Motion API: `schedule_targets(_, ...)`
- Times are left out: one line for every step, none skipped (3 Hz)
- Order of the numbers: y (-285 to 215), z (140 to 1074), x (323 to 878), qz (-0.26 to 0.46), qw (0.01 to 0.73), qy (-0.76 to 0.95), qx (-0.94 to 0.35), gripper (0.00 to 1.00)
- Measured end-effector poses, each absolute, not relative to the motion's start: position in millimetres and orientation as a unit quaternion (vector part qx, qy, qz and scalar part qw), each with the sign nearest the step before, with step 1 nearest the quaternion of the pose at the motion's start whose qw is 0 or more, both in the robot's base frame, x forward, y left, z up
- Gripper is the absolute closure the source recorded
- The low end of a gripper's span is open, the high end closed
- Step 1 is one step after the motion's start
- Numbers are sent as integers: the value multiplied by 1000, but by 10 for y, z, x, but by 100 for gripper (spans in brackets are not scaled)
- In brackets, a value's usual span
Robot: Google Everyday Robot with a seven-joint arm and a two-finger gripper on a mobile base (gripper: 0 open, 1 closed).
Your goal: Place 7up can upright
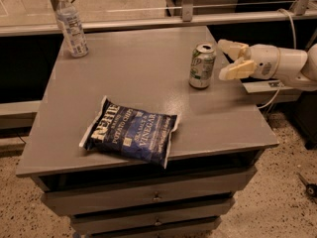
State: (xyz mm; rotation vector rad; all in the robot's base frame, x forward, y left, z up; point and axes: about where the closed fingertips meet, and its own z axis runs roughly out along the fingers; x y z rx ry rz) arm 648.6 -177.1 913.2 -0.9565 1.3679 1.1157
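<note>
7up can (202, 66) upright on table (133, 63), just left of gripper (222, 60); fingers (237, 70) spread apart, holding nothing.

You see a silver can (202, 66) with a pale green-and-white label just beside the white, cream-fingered gripper (229, 59), a dark blue bag (130, 137) lettered white, and a grey table (133, 73).

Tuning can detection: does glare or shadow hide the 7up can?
Camera view: dim, warm light; the upright 7up can shows a soft sheen on its rim, no hard glare; the open claw, beside it but apart, casts no shadow on it.
</note>
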Motion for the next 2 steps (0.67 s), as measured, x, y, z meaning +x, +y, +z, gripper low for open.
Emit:
schedule_targets(-2316,9241,6315,418,551,593,-412,0)
schedule_targets(-2384,9259,6300,413,554,594,-411,0)
